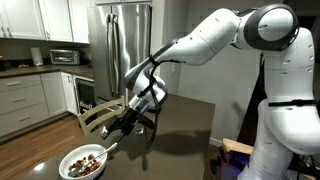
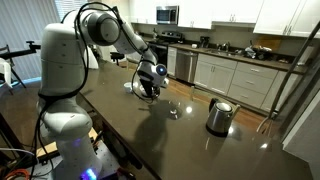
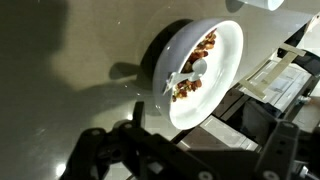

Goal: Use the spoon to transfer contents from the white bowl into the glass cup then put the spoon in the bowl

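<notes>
**STATUS: SPOON IN BOWL, JAWS SPREAD AND CLEAR**

**1. Jaws**
The jaws stand spread wide, with nothing pinched between them. In the wrist view the dark fingers (image 3: pixel 285 150) show along the lower edge, well apart from each other. They touch neither bowl nor spoon.

**2. Arm**
The white arm (image 1: pixel 200 40) reaches out over the dark desk (image 1: pixel 185 125). It holds the jaws above the desk surface, near the bowl and higher than its rim.

**3. Bowl and contents**
The bowl (image 1: pixel 80 176) sits upright on the desk, close to a desk edge. In the wrist view the bowl (image 3: pixel 228 45) lies ahead of the jaws, offset to one side. Brown and dark contents (image 3: pixel 206 45) cover part of its floor and are also visible in an exterior view (image 1: pixel 85 160).

**4. Spoon**
The spoon (image 3: pixel 190 72) rests inside the bowl, its scoop among the contents. Its handle leans on the rim and pokes out past it toward the jaws, as an exterior view (image 1: pixel 108 150) confirms.

**5. Cup**
The cup (image 2: pixel 175 108) stands upright on the desk (image 2: pixel 150 145), on the far side of the jaws from a steel kettle (image 2: pixel 219 115) and apart from both. Whether it holds any pieces cannot be told at this size.
</notes>
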Controlling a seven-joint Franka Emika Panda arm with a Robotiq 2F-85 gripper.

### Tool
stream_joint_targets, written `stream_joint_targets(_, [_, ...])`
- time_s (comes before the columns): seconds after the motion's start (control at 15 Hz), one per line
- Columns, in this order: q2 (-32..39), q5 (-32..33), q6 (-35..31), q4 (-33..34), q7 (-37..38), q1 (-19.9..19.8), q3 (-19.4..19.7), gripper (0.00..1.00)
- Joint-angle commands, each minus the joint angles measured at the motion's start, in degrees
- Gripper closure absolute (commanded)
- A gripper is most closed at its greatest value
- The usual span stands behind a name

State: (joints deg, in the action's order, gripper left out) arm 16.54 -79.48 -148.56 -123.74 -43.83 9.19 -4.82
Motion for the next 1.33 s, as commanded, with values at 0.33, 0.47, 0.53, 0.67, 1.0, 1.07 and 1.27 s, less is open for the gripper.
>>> stream_joint_targets(0.33, [1.85, -5.46, 3.18, 1.25, -2.42, -2.05, -1.41, 0.0])
stream_joint_targets(0.47, [2.11, -8.18, 4.4, 1.46, -3.41, -1.98, -1.4, 0.0])
stream_joint_targets(0.53, [1.73, -3.84, 4.39, 1.45, -4.32, -1.24, -0.67, 0.0])
stream_joint_targets(0.67, [1.17, 2.74, 4.82, 1.39, -3.78, -0.93, 0.0, 0.0])
stream_joint_targets(1.0, [1.94, -0.04, 3.96, 2.6, -3.8, -1.64, -1.15, 0.0])
stream_joint_targets(1.07, [1.82, -0.73, 3.81, 2.54, -3.66, -1.63, -1.25, 0.0])
stream_joint_targets(1.27, [1.67, -3.65, 3.51, 2.29, -3.79, -1.66, -1.42, 0.0])
